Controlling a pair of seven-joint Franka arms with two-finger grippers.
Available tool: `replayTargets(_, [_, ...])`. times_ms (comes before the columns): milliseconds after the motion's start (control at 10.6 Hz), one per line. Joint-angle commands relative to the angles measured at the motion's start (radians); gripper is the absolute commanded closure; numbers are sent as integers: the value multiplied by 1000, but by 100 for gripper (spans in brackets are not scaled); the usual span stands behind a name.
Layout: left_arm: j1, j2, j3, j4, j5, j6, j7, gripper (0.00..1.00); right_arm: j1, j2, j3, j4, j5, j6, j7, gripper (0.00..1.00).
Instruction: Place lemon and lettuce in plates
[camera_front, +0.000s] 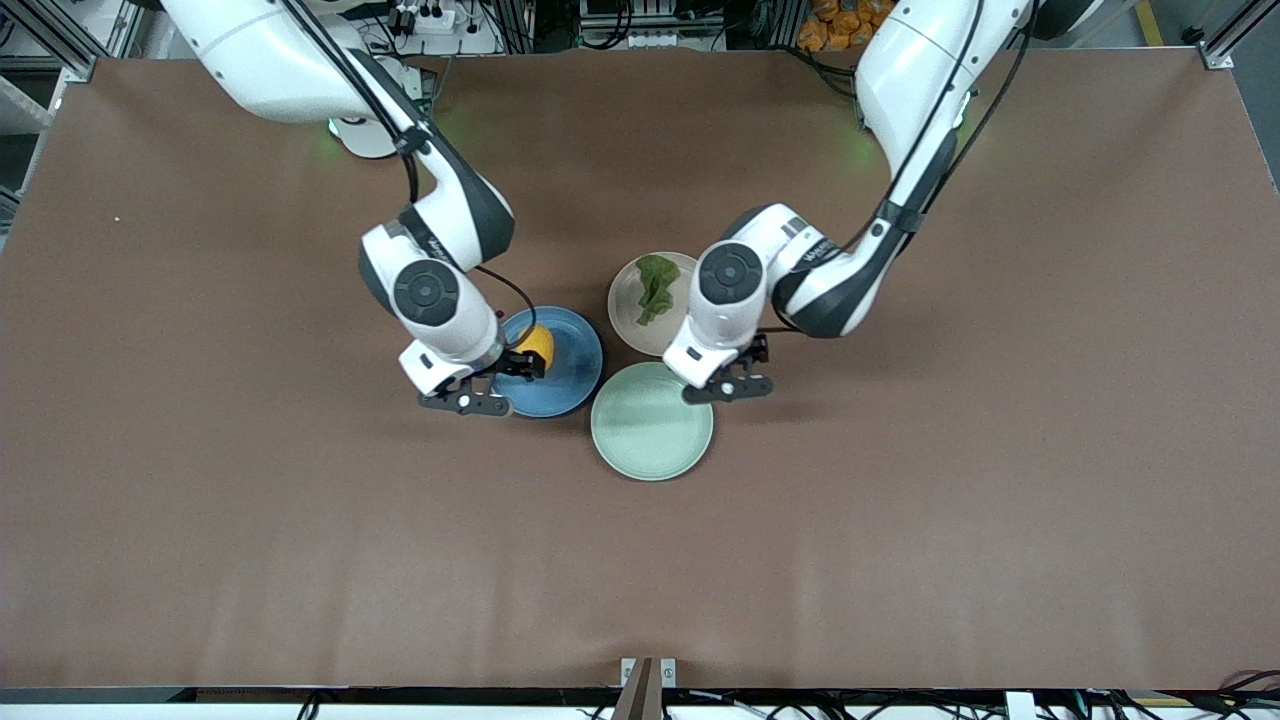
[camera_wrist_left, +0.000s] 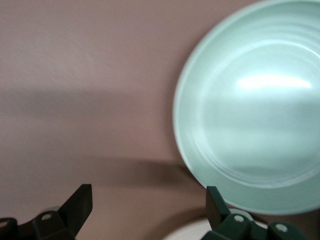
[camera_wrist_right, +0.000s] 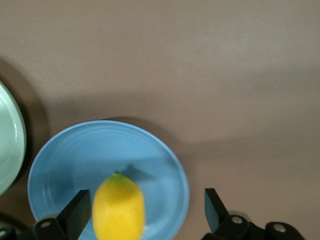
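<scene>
right wrist view shows you the lemon (camera_wrist_right: 119, 207) in the blue plate (camera_wrist_right: 60, 160), right gripper (camera_wrist_right: 145, 212) spread wide above and to one side of it; firm, slick, take it across the middle. lettuce (camera_front: 656, 287) lies limp in the beige plate (camera_front: 625, 300); left gripper (camera_wrist_left: 149, 202) hangs open just beside.

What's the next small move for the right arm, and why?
Probably lift the right end effector straight up. Its fingers are open, the lemon sits released in the blue plate, and the lettuce already lies on the beige plate.

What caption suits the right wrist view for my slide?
Open right gripper over the blue plate, lemon below its fingers.
</scene>
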Motion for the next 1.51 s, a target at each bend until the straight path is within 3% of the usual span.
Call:
replayTargets(0, [103, -8, -4, -6, 22, -7, 159, 0, -41, -92, -17, -2, 33, -92, -113, 0])
replayTargets(282, [210, 1, -1, -6, 22, -7, 328, 0, -88, -161, -67, -11, 25, -165, -234, 0])
replayTargets(847, [284, 1, 21, -14, 27, -15, 442, 0, -127, -261, -225, -16, 27, -230, -452, 0])
replayTargets(941, [284, 1, 54, -16, 27, -16, 478, 0, -127, -276, -253, -14, 27, -266, -462, 0])
replayTargets(1224, [305, -74, 64, -173, 25, -19, 537, 0, -125, -324, -310, -10, 28, -284, -506, 0])
replayTargets(1412, [305, -192, 64, -256, 24, -51, 558, 0, -121, -363, -339, -1, 32, -319, -506, 0])
